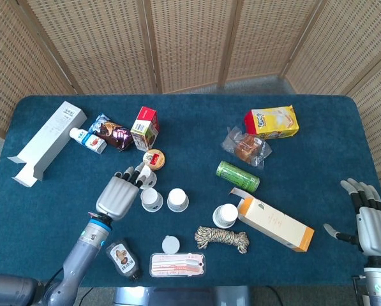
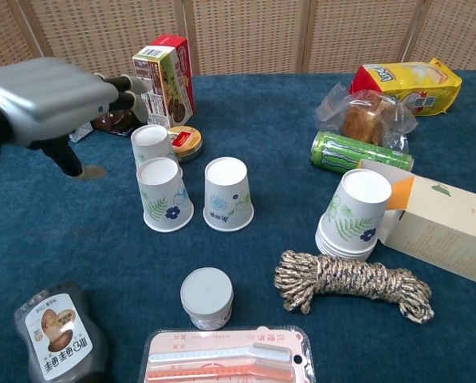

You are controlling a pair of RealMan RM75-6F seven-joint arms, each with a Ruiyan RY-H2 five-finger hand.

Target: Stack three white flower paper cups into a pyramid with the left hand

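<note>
Blue desk (image 2: pixel 301 120), two base cups (image 2: pixel 164 194) (image 2: pixel 227 194) side by side: the left robot hand (image 2: pixel 42 100) (fingers spread, empty) could topple them fetching the third cup (image 2: pixel 151 145).

A coiled rope (image 2: pixel 349 282) lies lower right, an orange-ended carton (image 2: pixel 441 227) beside it; a green can (image 2: pixel 357 152) sits above, yellow snack bag (image 2: pixel 405 82) upper right.
</note>
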